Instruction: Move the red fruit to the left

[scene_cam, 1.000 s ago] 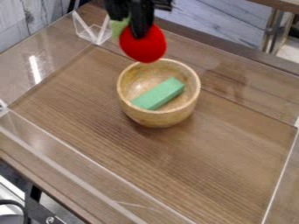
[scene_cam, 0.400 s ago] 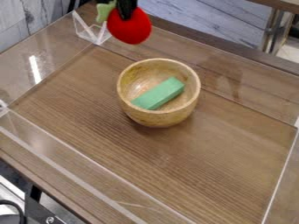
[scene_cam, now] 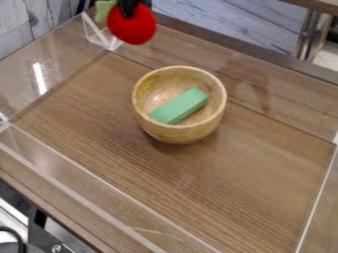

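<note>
The red fruit [scene_cam: 132,27] hangs in the air near the top of the view, above the far left part of the table and clear of the wooden bowl [scene_cam: 180,104]. My gripper [scene_cam: 126,7] is shut on its top, with only the dark finger ends showing at the frame's upper edge. A bit of green shows at the fruit's left side.
The wooden bowl stands at the table's middle with a green rectangular block [scene_cam: 179,105] lying in it. Clear plastic walls [scene_cam: 40,74] ring the wooden tabletop. A transparent bracket [scene_cam: 95,33] sits at the far left corner.
The gripper has carried the red fruit left and away from the bowl, higher in the view. The bowl and the block have stayed put.
</note>
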`<state>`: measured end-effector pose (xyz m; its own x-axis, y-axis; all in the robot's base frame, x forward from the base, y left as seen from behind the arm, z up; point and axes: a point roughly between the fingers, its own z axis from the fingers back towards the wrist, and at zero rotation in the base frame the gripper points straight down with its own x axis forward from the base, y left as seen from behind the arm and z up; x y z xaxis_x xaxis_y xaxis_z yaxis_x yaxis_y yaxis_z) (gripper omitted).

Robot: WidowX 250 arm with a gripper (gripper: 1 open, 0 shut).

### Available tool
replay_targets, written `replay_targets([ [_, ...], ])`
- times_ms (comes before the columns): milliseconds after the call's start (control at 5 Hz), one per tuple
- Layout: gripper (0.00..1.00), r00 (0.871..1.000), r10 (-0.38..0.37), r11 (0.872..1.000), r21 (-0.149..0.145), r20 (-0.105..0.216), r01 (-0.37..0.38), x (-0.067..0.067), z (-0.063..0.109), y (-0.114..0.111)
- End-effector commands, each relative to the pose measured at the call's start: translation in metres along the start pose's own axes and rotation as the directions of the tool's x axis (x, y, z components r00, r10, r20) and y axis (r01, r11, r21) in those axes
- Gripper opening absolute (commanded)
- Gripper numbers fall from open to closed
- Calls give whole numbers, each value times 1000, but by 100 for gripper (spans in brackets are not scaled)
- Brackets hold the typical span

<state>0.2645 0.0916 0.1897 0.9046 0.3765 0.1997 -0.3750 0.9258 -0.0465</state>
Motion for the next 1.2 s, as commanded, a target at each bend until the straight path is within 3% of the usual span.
replay_targets([
  [0,0,995,86,996,34,43,-88,6,6,26],
  [400,0,986,163,984,68,28,-165,-2,-11,47],
  [1000,0,991,131,986,107,-13,-129,-10,-3,54],
])
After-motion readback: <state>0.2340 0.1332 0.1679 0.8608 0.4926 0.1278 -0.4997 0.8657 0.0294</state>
